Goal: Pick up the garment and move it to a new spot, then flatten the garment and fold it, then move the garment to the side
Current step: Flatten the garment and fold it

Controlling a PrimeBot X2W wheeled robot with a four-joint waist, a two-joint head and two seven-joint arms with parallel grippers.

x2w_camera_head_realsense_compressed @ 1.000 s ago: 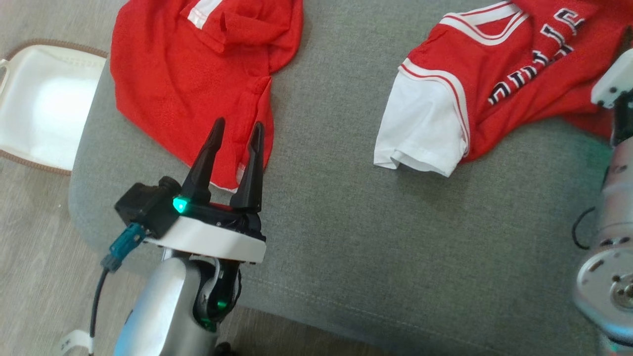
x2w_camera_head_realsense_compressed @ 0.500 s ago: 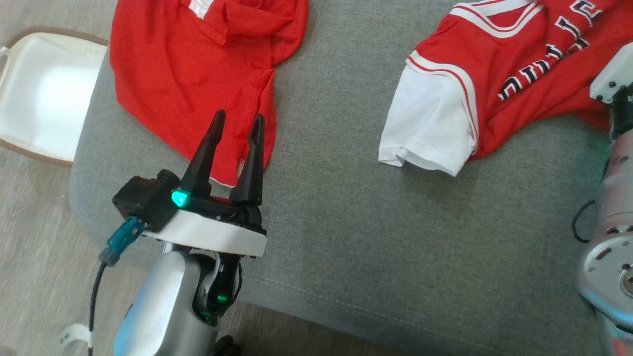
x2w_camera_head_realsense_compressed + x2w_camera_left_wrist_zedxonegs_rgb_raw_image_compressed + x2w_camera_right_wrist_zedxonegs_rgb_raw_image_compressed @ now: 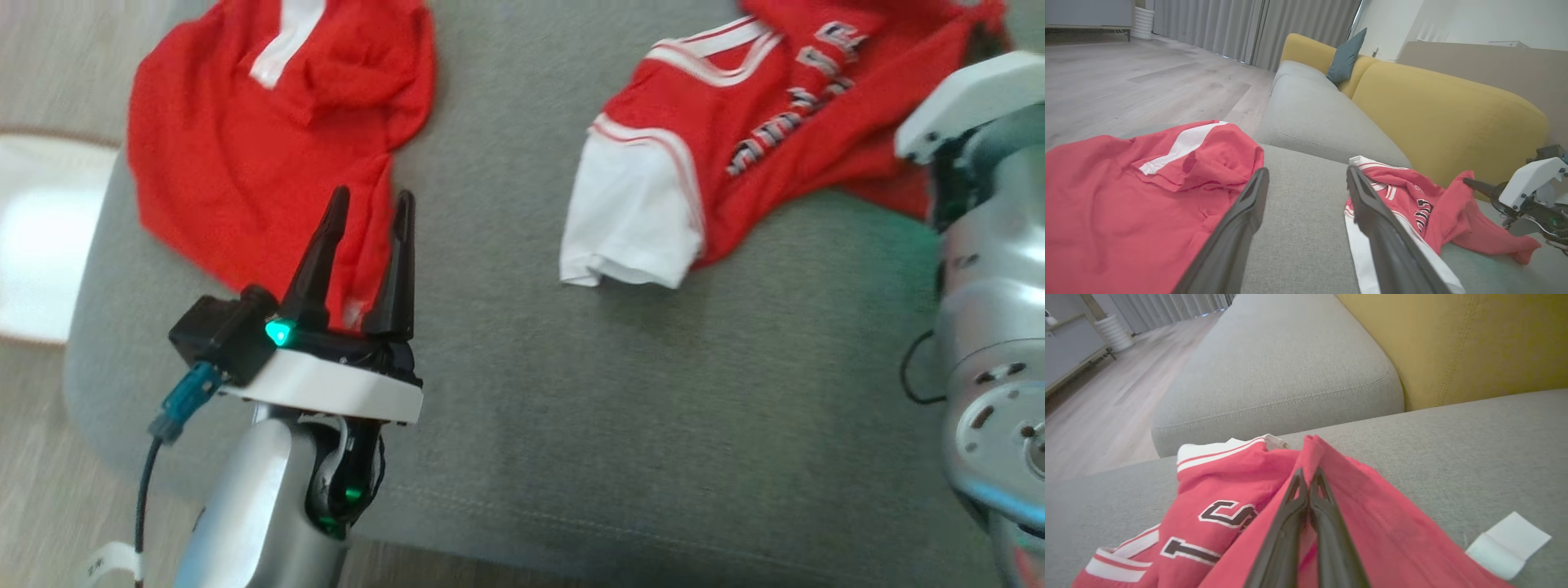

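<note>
Head view: the left gripper (image 3: 371, 196) sat at the edge of the plain red shirt (image 3: 245, 163), jaws wide, and the lettered red jersey (image 3: 775, 139) was crumpled on the right of the grey sofa seat (image 3: 571, 408). Left wrist view had those jaws spread on nothing. Right wrist view: the right gripper (image 3: 1309, 473) had its jaws pinched onto a raised fold of the jersey.

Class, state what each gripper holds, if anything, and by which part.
Right gripper: shut on a raised fold of the red lettered fabric jersey. Left gripper: open, holding nothing.
</note>
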